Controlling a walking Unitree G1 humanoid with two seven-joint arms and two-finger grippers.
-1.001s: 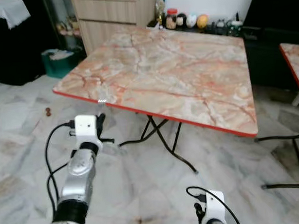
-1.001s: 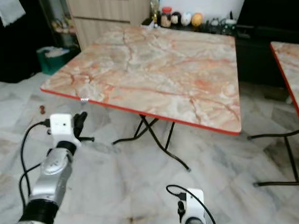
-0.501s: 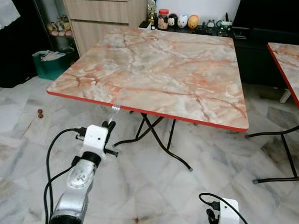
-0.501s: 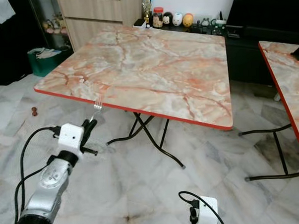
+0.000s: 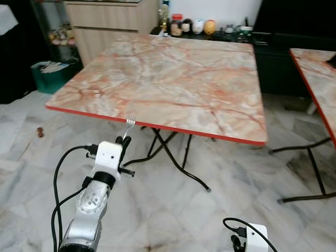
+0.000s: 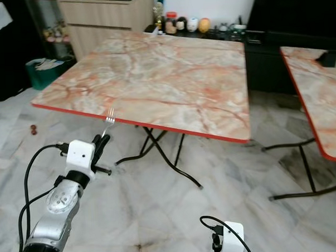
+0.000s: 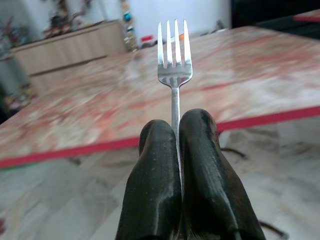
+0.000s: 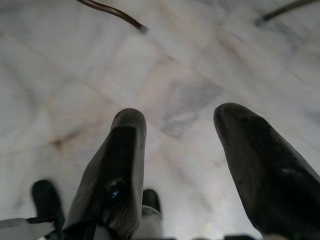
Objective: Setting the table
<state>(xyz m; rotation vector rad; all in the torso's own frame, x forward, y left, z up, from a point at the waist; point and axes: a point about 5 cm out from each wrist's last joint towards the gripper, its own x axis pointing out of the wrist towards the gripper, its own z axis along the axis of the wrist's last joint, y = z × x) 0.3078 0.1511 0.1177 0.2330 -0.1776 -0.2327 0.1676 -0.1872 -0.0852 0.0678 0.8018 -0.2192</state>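
While the marble table stands just ahead of the left gripper, its red edge below the fingertips, that gripper is clamped on a fork, tines up. I'd move it over the edge before laying it flat. The right gripper hangs low, fingers apart over the floor.

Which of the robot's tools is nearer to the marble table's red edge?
Left. The left tool, clamping a fork, is just short of the table edge; the right tool hangs open, low over the floor.
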